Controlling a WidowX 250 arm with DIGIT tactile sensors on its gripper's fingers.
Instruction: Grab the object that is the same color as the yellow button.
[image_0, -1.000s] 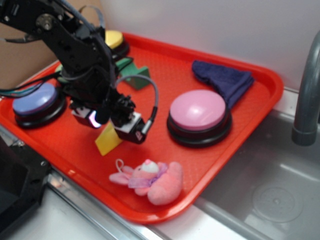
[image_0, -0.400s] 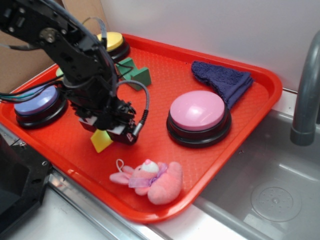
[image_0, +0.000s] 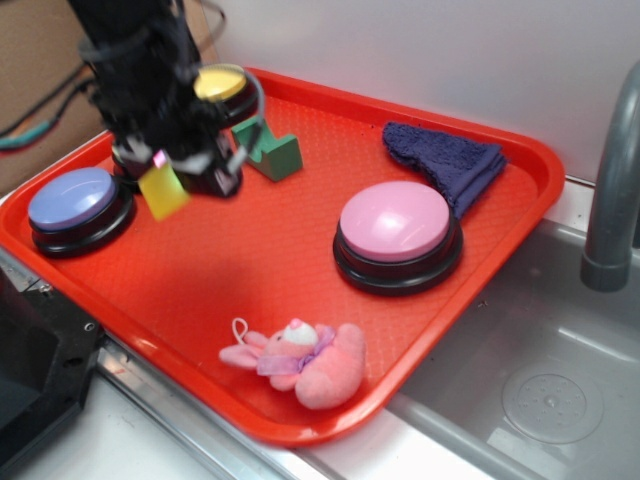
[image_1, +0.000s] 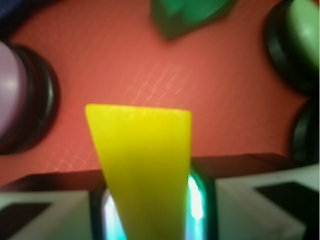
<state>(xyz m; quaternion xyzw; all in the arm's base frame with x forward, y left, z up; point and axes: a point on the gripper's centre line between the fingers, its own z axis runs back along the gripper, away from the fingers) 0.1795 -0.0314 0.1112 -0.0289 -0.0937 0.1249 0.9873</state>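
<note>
My gripper (image_0: 172, 168) is shut on the yellow wedge block (image_0: 163, 190) and holds it in the air above the red tray (image_0: 250, 240), near the tray's left side. In the wrist view the wedge (image_1: 142, 160) fills the centre between the jaws, wide end pointing away. The yellow button (image_0: 220, 83) stands at the tray's back left, partly hidden behind my arm.
A purple-topped button (image_0: 72, 200) sits at the left. A green notched block (image_0: 272, 152) lies near the yellow button. A big pink button (image_0: 397, 225), a blue cloth (image_0: 445, 160) and a pink plush bunny (image_0: 305, 358) are on the tray. A sink and faucet (image_0: 610, 190) are at the right.
My gripper closed on the yellow wedge, lifted it off the tray and moved mostly straight up with it.
</note>
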